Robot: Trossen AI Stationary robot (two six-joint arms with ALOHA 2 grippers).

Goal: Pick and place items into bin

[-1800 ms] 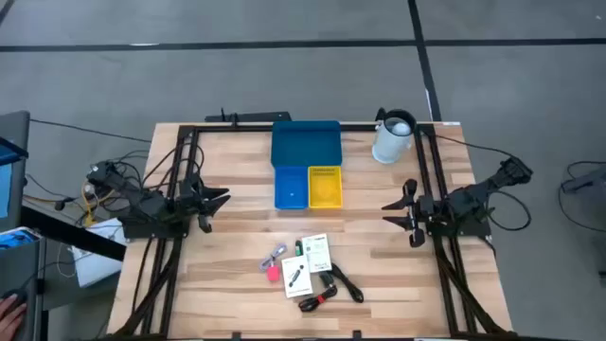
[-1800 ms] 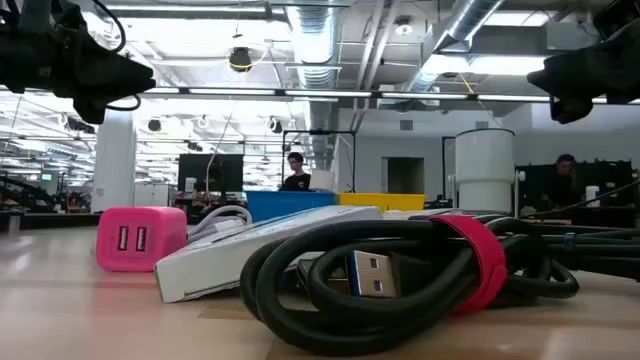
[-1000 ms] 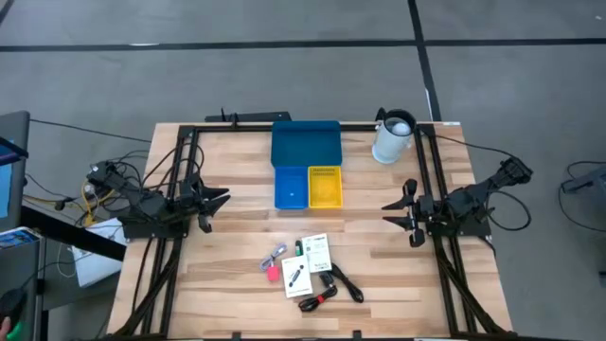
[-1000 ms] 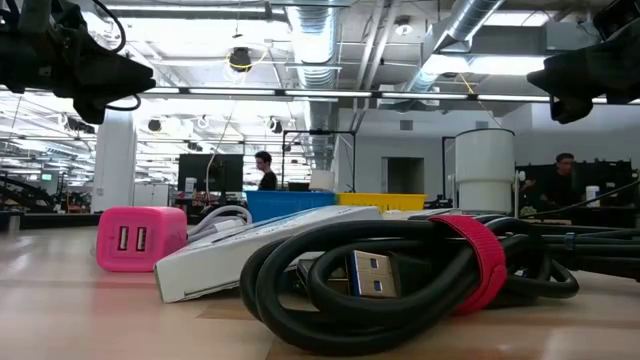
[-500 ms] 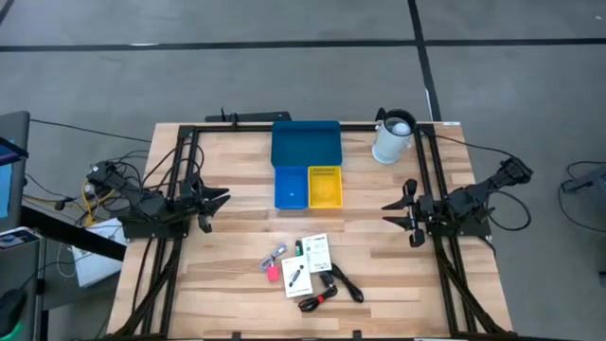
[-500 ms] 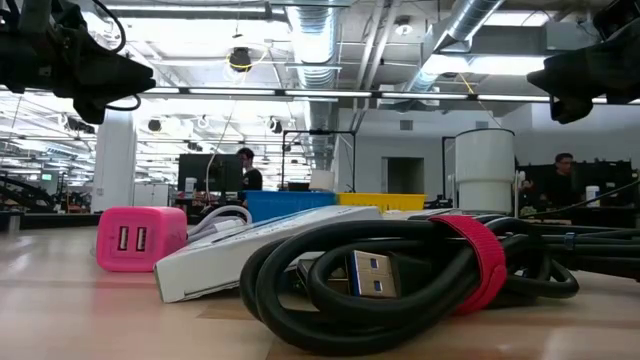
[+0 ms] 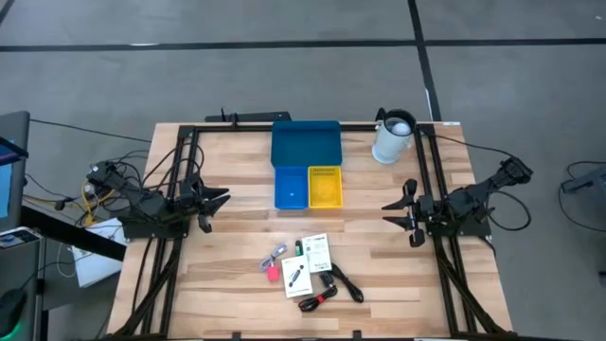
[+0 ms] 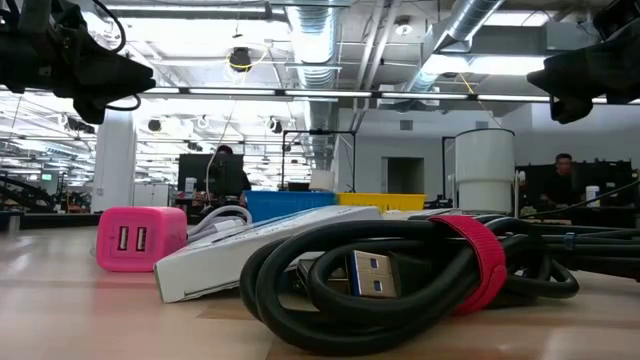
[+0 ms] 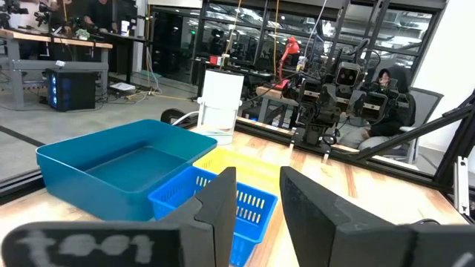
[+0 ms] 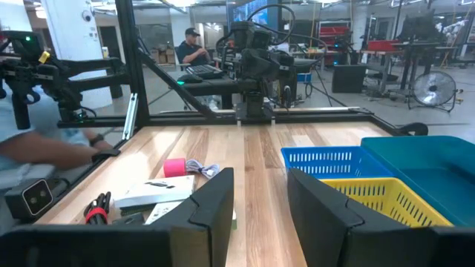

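The items lie in a cluster near the table's front edge: two white printed cards (image 7: 317,253), a pink-red block (image 7: 273,274) beside a grey cord (image 7: 276,255), and a coiled black cable (image 7: 329,290) with a red band (image 8: 475,255). The bin stands at the far middle: a wide blue tray (image 7: 305,144) with a small blue bin (image 7: 291,188) and a yellow bin (image 7: 325,187) in front of it. My left gripper (image 7: 220,199) hovers level at the left, and my right gripper (image 7: 393,206) at the right. Both are open, with nothing between the fingers (image 9: 220,209) (image 10: 212,209).
A white pitcher (image 7: 392,137) stands at the far right corner. Black frame rails (image 7: 180,227) run along both sides and the far edge. Bare wood lies between the bin and the items. A person's arm (image 10: 44,152) shows beyond the table's left edge.
Both arms and all items have kept still. In the low view, a person far behind the table has walked toward the picture's left.
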